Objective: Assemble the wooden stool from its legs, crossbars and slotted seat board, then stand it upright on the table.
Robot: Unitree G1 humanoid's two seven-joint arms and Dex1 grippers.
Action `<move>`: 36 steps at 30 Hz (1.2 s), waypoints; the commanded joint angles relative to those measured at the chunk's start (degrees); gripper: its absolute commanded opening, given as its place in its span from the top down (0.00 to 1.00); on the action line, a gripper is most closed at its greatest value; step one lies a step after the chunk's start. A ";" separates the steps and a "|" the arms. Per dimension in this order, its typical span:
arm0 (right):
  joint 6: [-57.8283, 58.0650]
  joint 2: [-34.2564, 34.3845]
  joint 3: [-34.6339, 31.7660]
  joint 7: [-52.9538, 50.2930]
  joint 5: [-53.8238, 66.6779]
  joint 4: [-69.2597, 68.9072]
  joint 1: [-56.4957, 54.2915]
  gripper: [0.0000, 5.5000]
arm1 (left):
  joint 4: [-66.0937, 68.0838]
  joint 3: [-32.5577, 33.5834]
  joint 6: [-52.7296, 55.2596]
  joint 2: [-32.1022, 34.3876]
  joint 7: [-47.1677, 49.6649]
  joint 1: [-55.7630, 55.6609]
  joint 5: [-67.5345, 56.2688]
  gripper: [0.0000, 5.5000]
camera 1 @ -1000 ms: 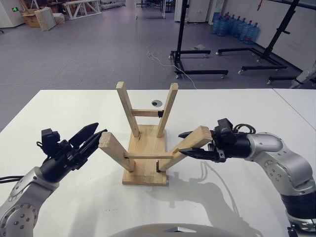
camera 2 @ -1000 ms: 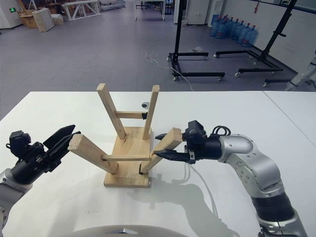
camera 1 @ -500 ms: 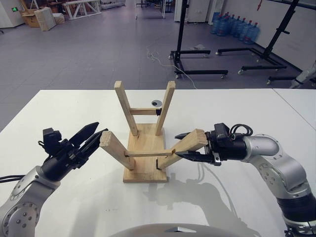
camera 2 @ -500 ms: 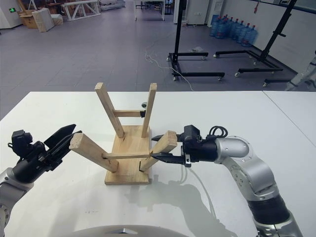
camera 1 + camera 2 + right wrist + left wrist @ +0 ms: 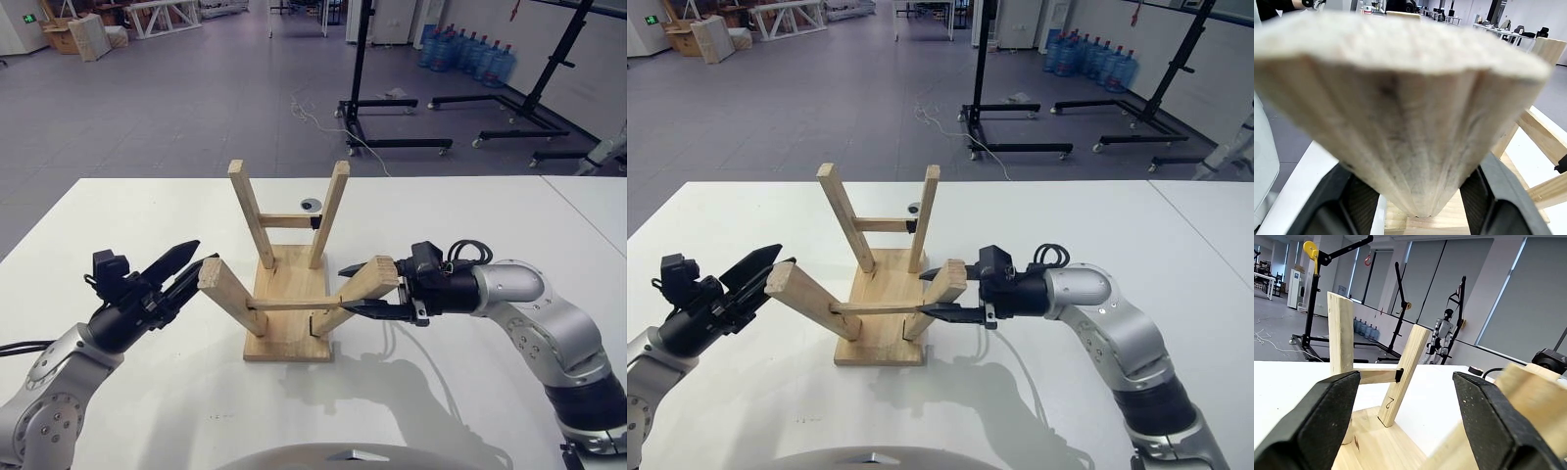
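Left eye view: seat board lies mid-worktop, far legs already slotted in. Right gripper clamps the tilted right leg. Left gripper, fingers apart, waits just beside the left leg. Likely next: left grips, and both press this pair into its slots.

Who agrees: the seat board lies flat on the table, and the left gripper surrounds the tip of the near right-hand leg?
Wrong gripper. The left eye view shows the right gripper around the tip of the near right-hand leg; the seat board does lie flat on the table.
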 commanded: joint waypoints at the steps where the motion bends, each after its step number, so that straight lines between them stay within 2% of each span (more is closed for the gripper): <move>1: 1.82 0.71 1.99 -0.38 0.63 -1.15 -2.68 0.63 | -1.60 -3.04 0.80 0.29 -0.71 -0.22 0.95 0.37; 11: 9.62 2.29 5.97 -6.14 -0.66 -5.44 -7.38 0.63 | -2.78 -5.95 -0.55 -0.96 1.05 0.28 3.06 0.37; 15: 11.59 2.56 5.96 -8.35 -1.42 -6.69 -8.37 0.63 | -1.76 -4.50 -1.92 -1.74 2.06 1.45 3.38 0.37; 23: 12.59 3.18 5.55 -11.19 -1.46 -7.96 -8.71 0.63 | 14.33 -6.59 -1.50 0.67 0.98 4.84 14.68 0.37; 31: 11.62 2.54 5.63 -9.47 -0.96 -5.06 -10.87 0.63 | 27.83 -17.32 -0.47 -1.10 2.62 -5.28 27.16 0.37; 36: 11.19 2.72 6.39 -7.83 -1.35 -3.45 -12.38 0.63 | 31.06 -21.50 -2.33 -2.61 3.72 -7.79 32.71 0.37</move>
